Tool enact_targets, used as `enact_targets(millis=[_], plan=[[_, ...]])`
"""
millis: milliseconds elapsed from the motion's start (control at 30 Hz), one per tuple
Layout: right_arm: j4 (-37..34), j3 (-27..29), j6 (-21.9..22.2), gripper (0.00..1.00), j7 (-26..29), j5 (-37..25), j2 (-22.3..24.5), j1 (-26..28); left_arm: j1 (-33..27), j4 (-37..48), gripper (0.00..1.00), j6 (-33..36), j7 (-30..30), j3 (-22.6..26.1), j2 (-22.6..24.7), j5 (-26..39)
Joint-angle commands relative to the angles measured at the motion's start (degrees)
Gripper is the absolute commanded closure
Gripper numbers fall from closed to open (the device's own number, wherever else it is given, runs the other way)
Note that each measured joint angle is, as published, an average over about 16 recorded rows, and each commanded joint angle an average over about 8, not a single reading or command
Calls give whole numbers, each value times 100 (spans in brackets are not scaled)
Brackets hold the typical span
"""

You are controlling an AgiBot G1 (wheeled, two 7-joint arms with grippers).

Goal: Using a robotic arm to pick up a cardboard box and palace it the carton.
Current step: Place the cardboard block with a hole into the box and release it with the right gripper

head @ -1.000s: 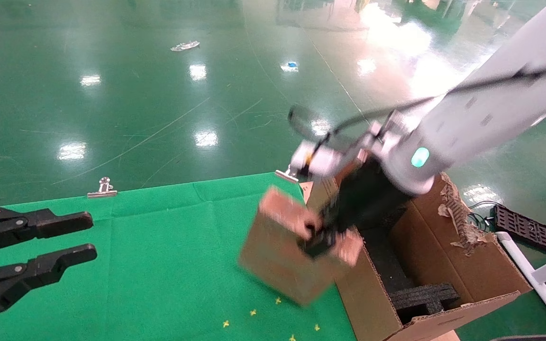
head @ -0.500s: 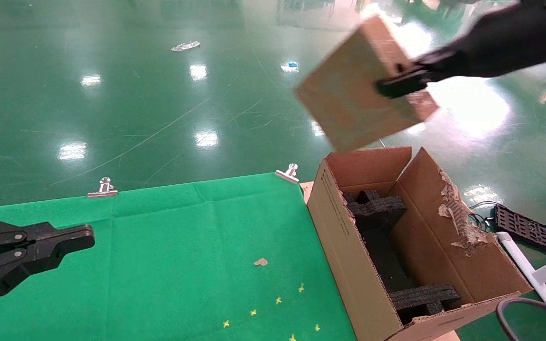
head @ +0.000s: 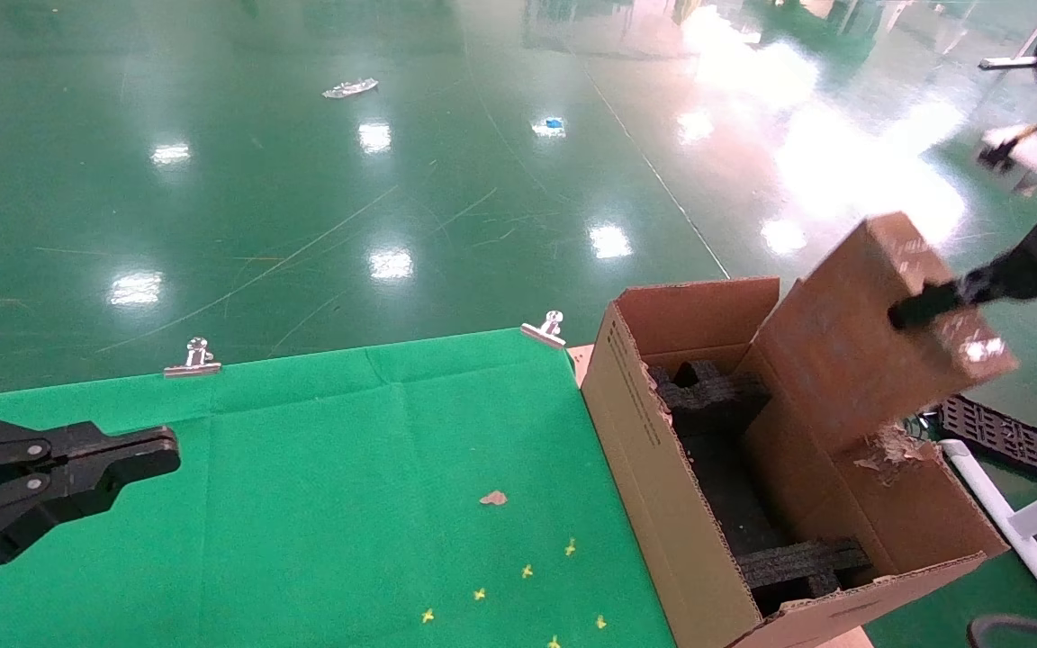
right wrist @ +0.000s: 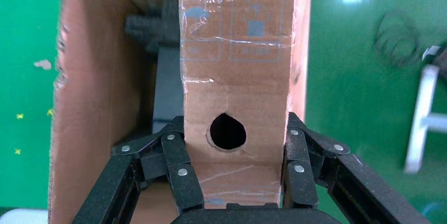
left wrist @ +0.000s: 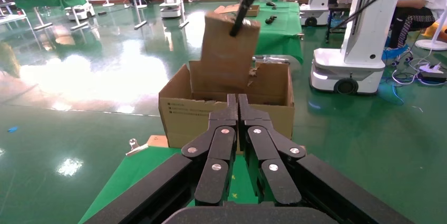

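My right gripper is shut on the cardboard box, a slim brown box held tilted in the air over the right side of the carton. In the right wrist view the fingers clamp both faces of the box beside its round hole, with the carton's wall and black foam below. The box's lower end hangs by the carton's torn right flap. My left gripper is shut and empty over the table's left side; it also shows in the left wrist view.
A green cloth covers the table, held by two metal clips; a cardboard scrap lies on it. A black grid tray and a white frame are on the floor right of the carton.
My right gripper lifted the box from over the cloth, swung it high over the carton, then brought it down and right above the carton's right side. My left gripper closed.
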Motion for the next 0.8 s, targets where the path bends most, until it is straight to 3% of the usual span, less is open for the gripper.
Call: enact_targets(millis=[33, 400, 800], plan=[[-276, -39, -7, 100, 48, 18, -39, -175, 0, 0, 0, 0, 0, 1, 0, 0], [-1220, -152, 286, 100, -81, 36, -474, -1025, -1, 0, 0, -2, 2, 4, -2, -3], [-1796, -220, 615, 100, -252, -46, -803, -1400, -2, 0, 0, -4, 4, 8, -3, -6]])
